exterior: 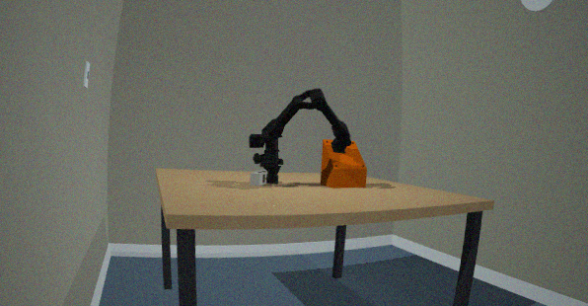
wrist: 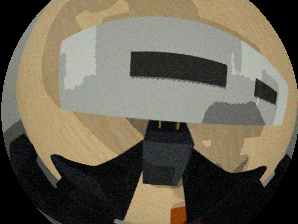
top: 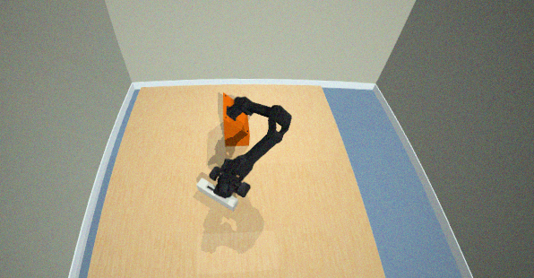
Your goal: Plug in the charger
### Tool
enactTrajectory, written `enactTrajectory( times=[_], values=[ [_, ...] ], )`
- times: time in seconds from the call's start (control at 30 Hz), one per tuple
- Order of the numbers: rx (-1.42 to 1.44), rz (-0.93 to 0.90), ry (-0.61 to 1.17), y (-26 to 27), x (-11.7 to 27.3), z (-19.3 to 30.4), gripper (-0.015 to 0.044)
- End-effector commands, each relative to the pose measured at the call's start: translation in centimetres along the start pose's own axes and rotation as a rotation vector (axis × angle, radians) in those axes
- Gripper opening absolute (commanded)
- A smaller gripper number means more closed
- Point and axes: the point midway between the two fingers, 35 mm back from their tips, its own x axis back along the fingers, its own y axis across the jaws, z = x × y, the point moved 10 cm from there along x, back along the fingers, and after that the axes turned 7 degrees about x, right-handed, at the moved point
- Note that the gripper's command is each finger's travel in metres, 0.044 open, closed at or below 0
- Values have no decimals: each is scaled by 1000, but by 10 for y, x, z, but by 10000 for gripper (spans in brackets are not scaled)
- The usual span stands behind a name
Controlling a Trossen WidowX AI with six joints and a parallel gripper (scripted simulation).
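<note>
The black two-prong charger (wrist: 167, 159) is held between the fingers of my gripper (top: 225, 193) (exterior: 272, 180) (wrist: 164, 144), low over the table. Its two brass prongs (wrist: 177, 125) point at the near long side of the power strip, and their tips meet or pass under its near edge in the wrist view. Whether they are in an outlet is hidden. The white power strip (top: 204, 185) (exterior: 257, 179) (wrist: 113, 65) lies on the table, slanted in the top view, with dark rectangles on top. Its near side face is hidden from the wrist view.
An orange wedge-shaped block (top: 236, 140) (exterior: 345, 177) (wrist: 178, 215) stands at the arm's base, behind the gripper. The wooden table (top: 148, 165) (exterior: 316, 206) carries the arm's shadows around the strip. The arm bends high above the table between the block and the strip.
</note>
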Motion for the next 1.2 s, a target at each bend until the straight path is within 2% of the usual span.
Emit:
enactTrajectory(
  times=[0.0, 1.17],
  values=[
    [4, -4, 2, 0, 0, 0, 0],
    [4, -4, 2, -1, 1, -7, 0]
  ],
)
